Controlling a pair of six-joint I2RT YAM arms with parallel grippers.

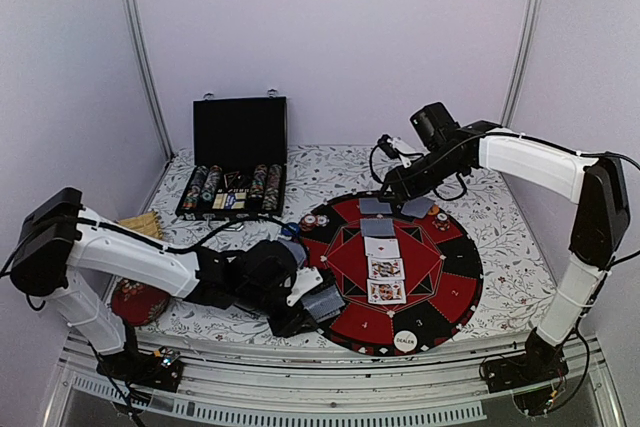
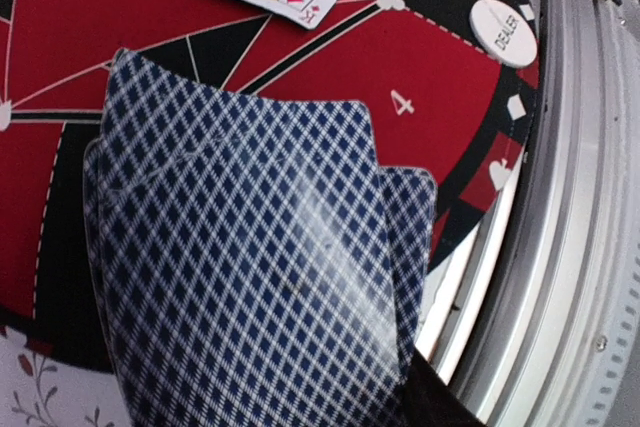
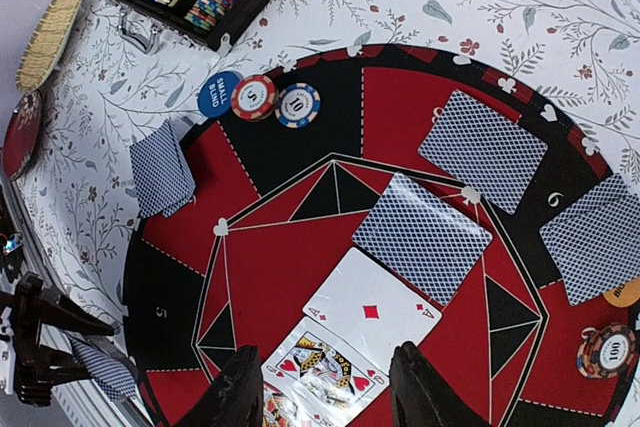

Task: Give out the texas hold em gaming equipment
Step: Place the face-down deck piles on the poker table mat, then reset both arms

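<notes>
A small stack of blue-checked playing cards (image 2: 250, 267) fills the left wrist view, tilted over the near-left rim of the round red-and-black mat (image 1: 455, 282). My left gripper (image 1: 305, 312) is partly open, its fingers hidden behind the cards. My right gripper (image 3: 330, 397) hangs open and empty high over the mat's far side. Below it lie a face-up ace of diamonds (image 3: 370, 312), a queen of hearts (image 3: 320, 372) and face-down cards (image 3: 420, 237). Two striped chips (image 3: 275, 102) and a blue button (image 3: 218, 94) sit at the mat's edge. The white DEALER button (image 2: 505, 32) lies near the front rim.
The open black chip case (image 1: 235, 172) stands at the back left. A red round object (image 1: 138, 302) and a straw brush (image 1: 140, 224) lie left of my left gripper. Another chip (image 3: 605, 350) and an orange button (image 3: 625, 294) rest on the mat's right side. The table's metal front rail (image 2: 590, 247) runs close by.
</notes>
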